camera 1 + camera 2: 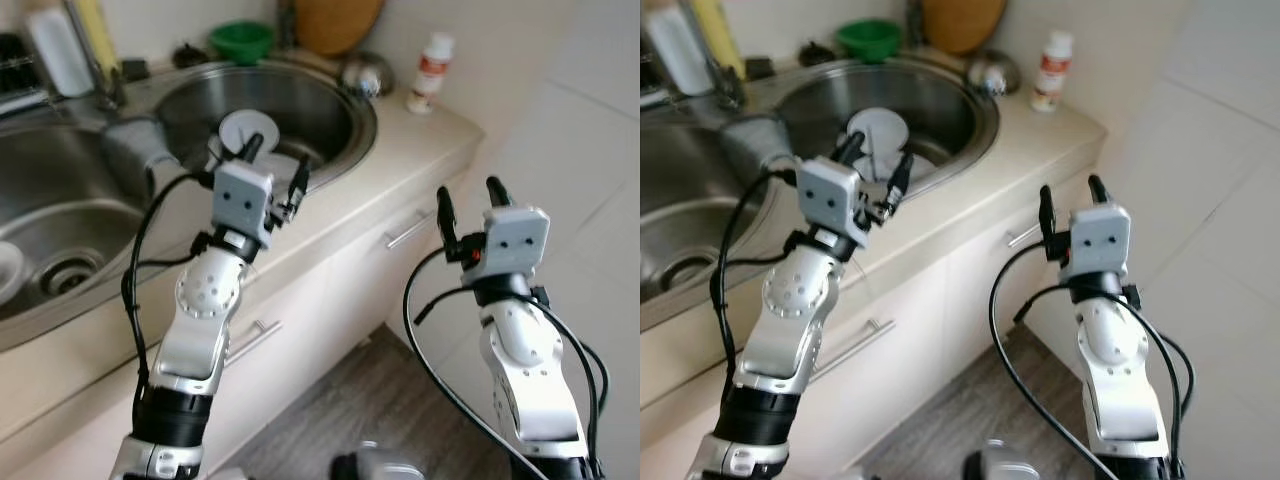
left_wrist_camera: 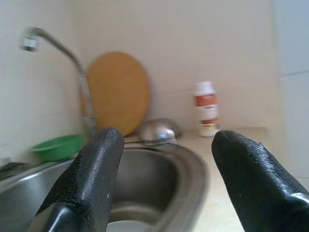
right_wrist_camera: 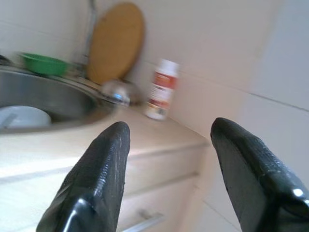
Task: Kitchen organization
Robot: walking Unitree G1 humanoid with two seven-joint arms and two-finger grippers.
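Left gripper (image 1: pixel 272 170) spread above the round sink (image 1: pixel 330 90); right gripper (image 1: pixel 470 205) spread beside the counter (image 1: pixel 420 140).

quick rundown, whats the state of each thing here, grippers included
left gripper: open, holding nothing, raised over the round sink
right gripper: open, holding nothing, raised beside the counter edge
round sink: dry-looking, white plate inside
white plate: lying in the round sink
left sink: drain uncovered
green bowl: upright behind the sink
white bottle: upright, cap on
cutting board: leaning against the wall
drawers: shut
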